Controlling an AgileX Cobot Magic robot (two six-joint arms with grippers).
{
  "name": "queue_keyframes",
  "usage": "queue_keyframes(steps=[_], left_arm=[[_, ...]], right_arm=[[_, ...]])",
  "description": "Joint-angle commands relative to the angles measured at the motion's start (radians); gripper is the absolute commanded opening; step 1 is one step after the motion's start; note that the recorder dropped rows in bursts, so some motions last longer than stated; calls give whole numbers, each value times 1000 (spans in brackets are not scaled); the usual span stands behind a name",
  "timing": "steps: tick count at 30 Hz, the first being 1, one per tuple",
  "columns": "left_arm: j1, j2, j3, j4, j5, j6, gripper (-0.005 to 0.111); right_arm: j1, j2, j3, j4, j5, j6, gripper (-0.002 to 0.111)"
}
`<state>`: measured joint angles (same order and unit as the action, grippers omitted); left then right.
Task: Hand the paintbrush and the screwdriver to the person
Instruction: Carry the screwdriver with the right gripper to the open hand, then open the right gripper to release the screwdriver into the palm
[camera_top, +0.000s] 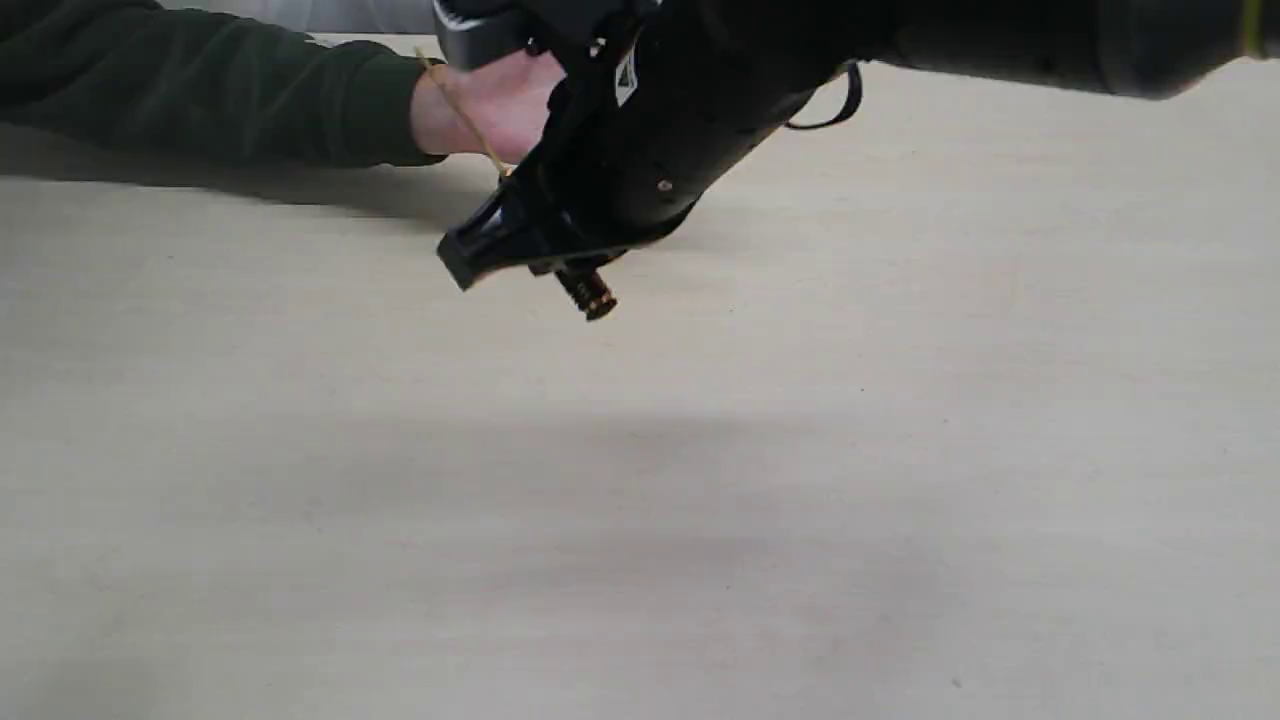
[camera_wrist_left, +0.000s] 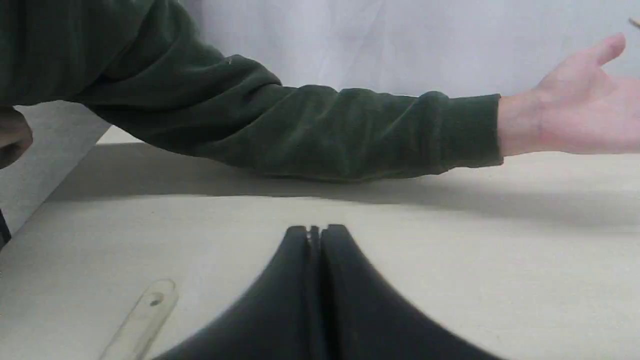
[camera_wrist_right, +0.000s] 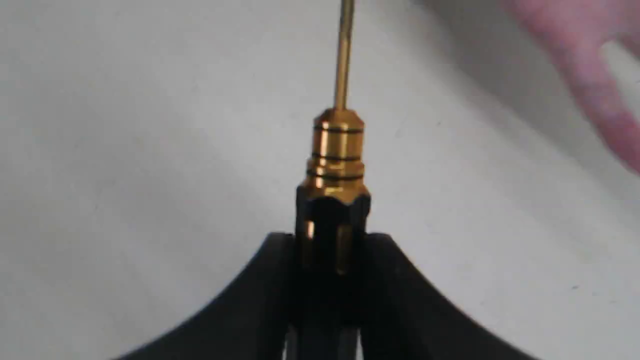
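Exterior: right gripper (camera_top: 530, 230) is hovering over the surface (camera_top: 800, 450), jaws pinching the screwdriver (camera_top: 588, 292); person's hand (camera_top: 500, 100) is waiting at 11 o'clock.

Left wrist: left gripper (camera_wrist_left: 315, 231) jaws are pressing together w/ nothing between; paintbrush (camera_wrist_left: 145, 315) is lying nearby.

Right wrist: grip is looking centred on the handle. I'd be easing the shaft flat onto the palm, releasing only once supported.
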<state>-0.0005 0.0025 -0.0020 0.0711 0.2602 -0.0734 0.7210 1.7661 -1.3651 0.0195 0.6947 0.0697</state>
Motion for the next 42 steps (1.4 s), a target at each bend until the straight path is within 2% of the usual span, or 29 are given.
queue_keyframes(steps=[1, 14, 31, 42], left_arm=[[-7, -2, 2, 0, -11, -2, 0], [-7, -2, 2, 0, -11, -2, 0], [-7, -2, 2, -4, -11, -2, 0], [-7, -2, 2, -4, -11, -2, 0]], right_arm=[[-45, -8, -43, -65, -17, 66, 4], [-174, 127, -280, -65, 11, 100, 4], [-189, 473, -681, -197, 218, 212, 4], [-217, 497, -704, -193, 238, 216, 6]])
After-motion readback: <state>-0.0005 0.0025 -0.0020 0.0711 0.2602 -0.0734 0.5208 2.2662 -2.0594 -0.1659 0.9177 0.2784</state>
